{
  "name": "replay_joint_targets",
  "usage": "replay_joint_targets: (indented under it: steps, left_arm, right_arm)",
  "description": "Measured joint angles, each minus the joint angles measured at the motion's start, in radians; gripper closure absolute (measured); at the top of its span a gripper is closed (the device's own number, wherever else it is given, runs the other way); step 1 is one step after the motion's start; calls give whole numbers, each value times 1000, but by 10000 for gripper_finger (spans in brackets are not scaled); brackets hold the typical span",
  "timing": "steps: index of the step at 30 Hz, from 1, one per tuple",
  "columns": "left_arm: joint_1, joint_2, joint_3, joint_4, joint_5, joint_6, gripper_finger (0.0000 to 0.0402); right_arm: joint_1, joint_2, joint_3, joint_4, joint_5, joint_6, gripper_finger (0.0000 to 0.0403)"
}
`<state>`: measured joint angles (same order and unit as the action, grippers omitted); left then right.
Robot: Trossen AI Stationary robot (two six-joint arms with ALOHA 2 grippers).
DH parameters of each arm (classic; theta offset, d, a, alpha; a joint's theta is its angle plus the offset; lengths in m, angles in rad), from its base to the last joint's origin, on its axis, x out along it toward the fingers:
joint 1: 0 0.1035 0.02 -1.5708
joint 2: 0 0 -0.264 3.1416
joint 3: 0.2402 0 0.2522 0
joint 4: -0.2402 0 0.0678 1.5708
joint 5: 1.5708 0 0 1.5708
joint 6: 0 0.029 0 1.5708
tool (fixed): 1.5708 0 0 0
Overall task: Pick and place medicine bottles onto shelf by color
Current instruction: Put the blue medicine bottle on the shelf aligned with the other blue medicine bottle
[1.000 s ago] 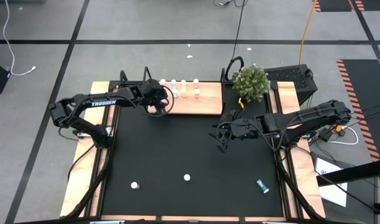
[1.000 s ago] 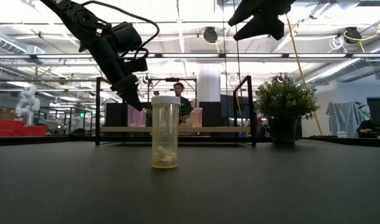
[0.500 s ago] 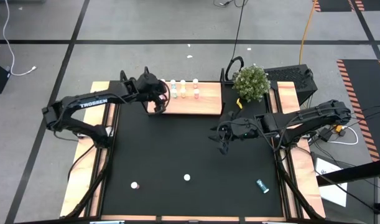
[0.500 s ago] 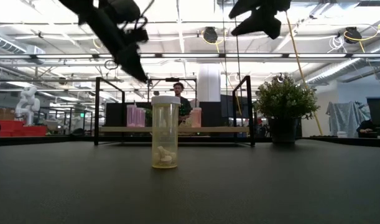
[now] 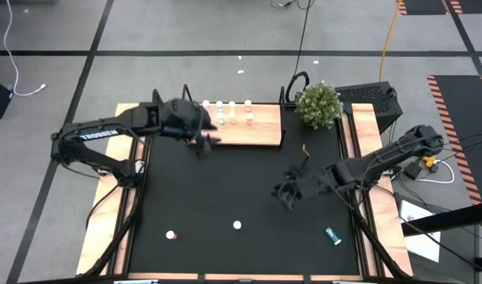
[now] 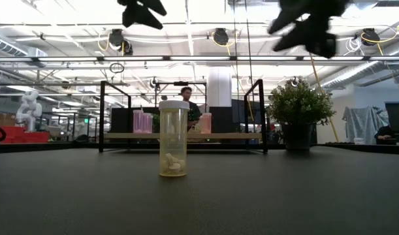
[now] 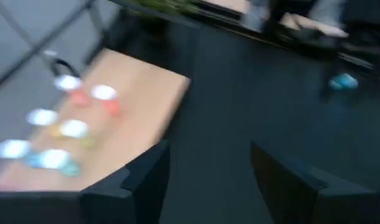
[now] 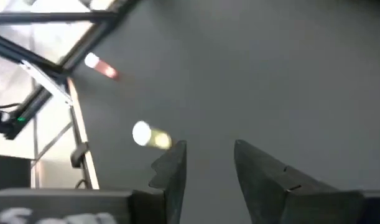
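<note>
The light-wood shelf (image 5: pixel 256 134) stands at the table's far edge, with several white-capped medicine bottles (image 5: pixel 233 110) upright along its back. My left gripper (image 5: pixel 207 140) hangs open and high over the shelf's near left edge, nothing between its fingers (image 7: pixel 208 149). My right gripper (image 5: pixel 284 196) hovers open over the black table right of centre, also with nothing in it (image 8: pixel 209 146). A yellow bottle (image 5: pixel 237 226) and a pink one (image 5: pixel 170 234) stand near the front edge. A blue bottle (image 5: pixel 332 235) lies on its side at the front right.
A potted plant (image 5: pixel 318 104) stands at the shelf's right end, far of my right arm. The shelf's black end brackets (image 6: pixel 102 116) rise above the board. Bare black tabletop lies between the shelf and the loose bottles.
My left gripper has risen steeply from just over the pink bottles at the shelf's left end and has drawn back toward the near edge. My right gripper has moved toward the near edge and sunk a little. No bottle has moved.
</note>
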<state>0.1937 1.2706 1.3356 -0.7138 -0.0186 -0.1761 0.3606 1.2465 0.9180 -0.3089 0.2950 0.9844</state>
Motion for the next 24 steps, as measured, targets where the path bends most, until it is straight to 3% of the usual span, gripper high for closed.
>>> replay_joint_targets:
  steps: [7,11,14,21,24]
  left_arm:
    - [-203,2,-9,-113,1,-141,218]
    - [-305,3,-9,-130,-4,-179,238]
    - [-369,3,-9,-129,-5,-181,249]
    - [-483,28,-10,-123,-25,-195,255]
    - [-521,43,-10,-119,-26,-201,253]
  right_arm:
    - [187,15,39,-239,26,351,294]
    - [276,88,92,-459,-135,490,301]
    - [334,150,122,-567,-285,508,302]
    - [434,185,121,-639,-505,125,303]
    - [439,154,121,-696,-540,-46,303]
